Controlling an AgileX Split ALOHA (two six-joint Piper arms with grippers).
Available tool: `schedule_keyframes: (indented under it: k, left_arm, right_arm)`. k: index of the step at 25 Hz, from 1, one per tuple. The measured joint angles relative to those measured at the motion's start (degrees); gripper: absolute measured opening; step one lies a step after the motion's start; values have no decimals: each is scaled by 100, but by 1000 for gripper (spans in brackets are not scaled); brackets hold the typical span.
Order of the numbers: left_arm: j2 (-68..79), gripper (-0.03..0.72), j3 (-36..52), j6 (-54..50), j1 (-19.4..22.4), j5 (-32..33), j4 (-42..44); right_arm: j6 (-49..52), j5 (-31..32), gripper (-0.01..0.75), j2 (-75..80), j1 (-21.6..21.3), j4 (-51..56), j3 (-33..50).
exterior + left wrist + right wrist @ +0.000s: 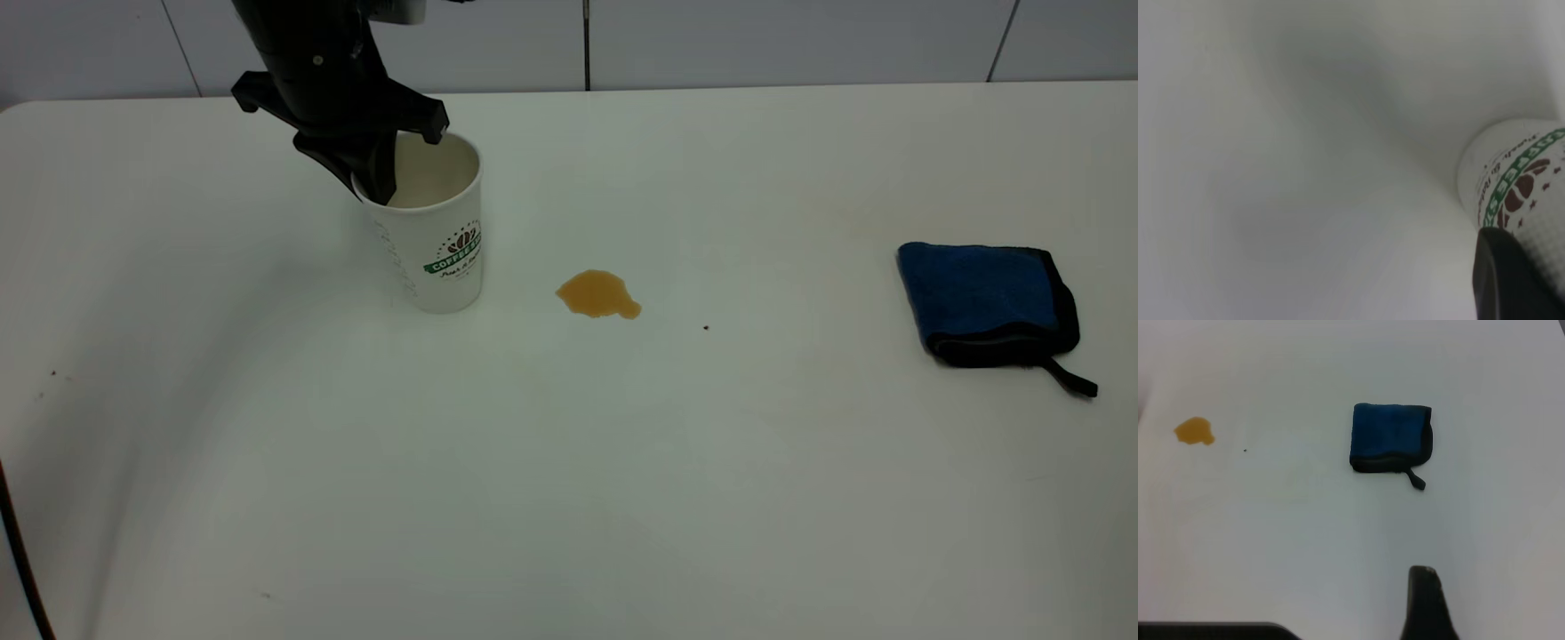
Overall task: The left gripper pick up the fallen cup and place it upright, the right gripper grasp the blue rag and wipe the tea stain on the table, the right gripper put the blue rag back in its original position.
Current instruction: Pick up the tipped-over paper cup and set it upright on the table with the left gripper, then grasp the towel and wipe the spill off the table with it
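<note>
1. Left gripper [378,182] clamps the rim of the upright cup [436,240], far left on the worktop [569,489].
2. Tea stain [597,294] beside cup.
3. Blue rag [982,300] far right.
4. Right gripper [1426,603] hangs tilted toward the rag; grip unclear.

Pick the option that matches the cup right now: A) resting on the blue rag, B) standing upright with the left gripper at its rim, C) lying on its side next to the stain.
B: the cup stands upright on the table, with the left gripper at its rim.
</note>
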Motion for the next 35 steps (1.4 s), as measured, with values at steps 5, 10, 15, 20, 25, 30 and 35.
schedule_keyframes:
  k: [5, 10, 15, 20, 25, 30, 35]
  left_arm:
    - [-15, 307, 0, 0, 0, 10, 5]
    - [-485, 511, 0, 5, 0, 2, 21]
    - [-1373, 549, 0, 5, 0, 529, 21]
    - [-2761, 549, 0, 5, 0, 1585, 27]
    - [-4065, 549, 49, -21, -17, 3111, 48]
    - [-5220, 549, 791, -63, -46, 3111, 264]
    - [-6603, 549, 2455, -87, -53, 3111, 295]
  right_arm:
    - [0, 0, 550, 0, 0, -31, 0]
    - [0, 0, 550, 0, 0, 0, 0]
    - [0, 0, 550, 0, 0, 0, 0]
    - [0, 0, 550, 0, 0, 0, 0]
    - [0, 0, 550, 0, 0, 0, 0]
    - [0, 0, 550, 0, 0, 0, 0]
    - [0, 0, 550, 0, 0, 4, 0]
